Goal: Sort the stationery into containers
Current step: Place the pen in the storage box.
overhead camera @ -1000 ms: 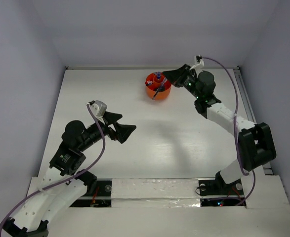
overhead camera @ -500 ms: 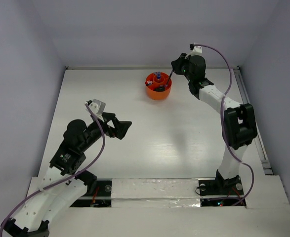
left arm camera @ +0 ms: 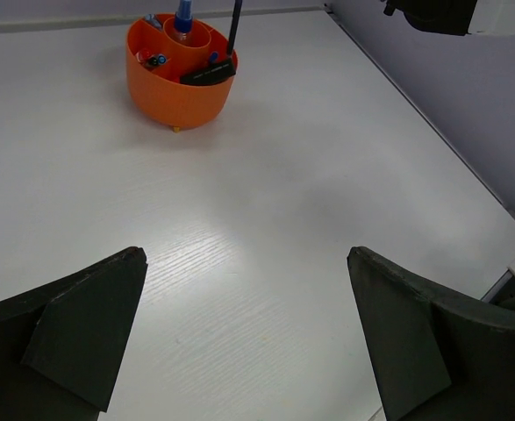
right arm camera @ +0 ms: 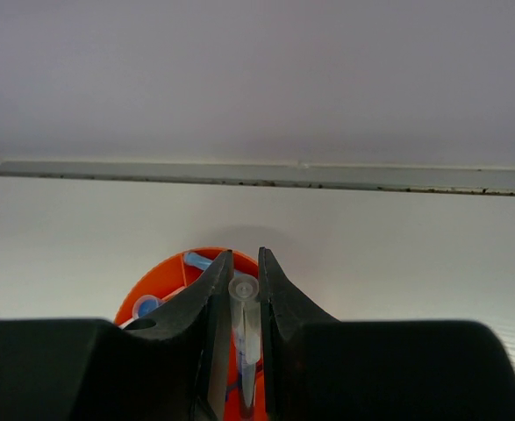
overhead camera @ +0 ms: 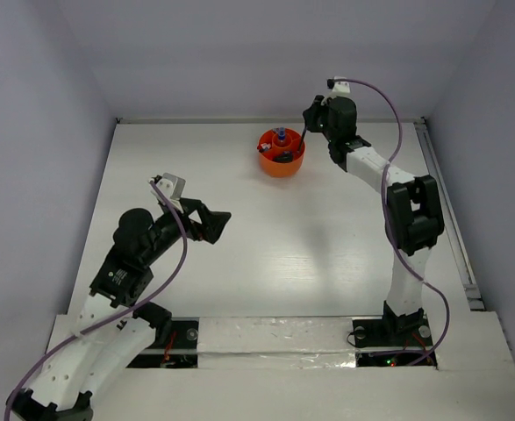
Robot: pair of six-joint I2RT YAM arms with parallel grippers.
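Note:
The orange tub (overhead camera: 280,167) stands at the table's far middle, with a blue-capped bottle (overhead camera: 280,136) and several pens in its compartments. My right gripper (overhead camera: 308,121) hangs over the tub's right rim, shut on a clear light-blue pen (right arm camera: 244,316). The pen points down into the tub (right arm camera: 156,294) between the jaws of my right gripper (right arm camera: 245,253). The same pen shows as a dark thin stick in the left wrist view (left arm camera: 235,26). My left gripper (overhead camera: 215,224) is open and empty above the bare table at the left middle, far from the tub (left arm camera: 174,96). It also shows in the left wrist view (left arm camera: 244,254).
A black marker (left arm camera: 209,72) lies across the tub's near compartment. The back wall's edge strip (right arm camera: 257,174) runs just behind the tub. A metal rail (overhead camera: 441,202) runs along the table's right side. The side walls close in on both sides.
My right arm has folded back and its wrist has come down by the tub's right rim, with the pen now more upright. My left gripper has drawn back a little to the left.

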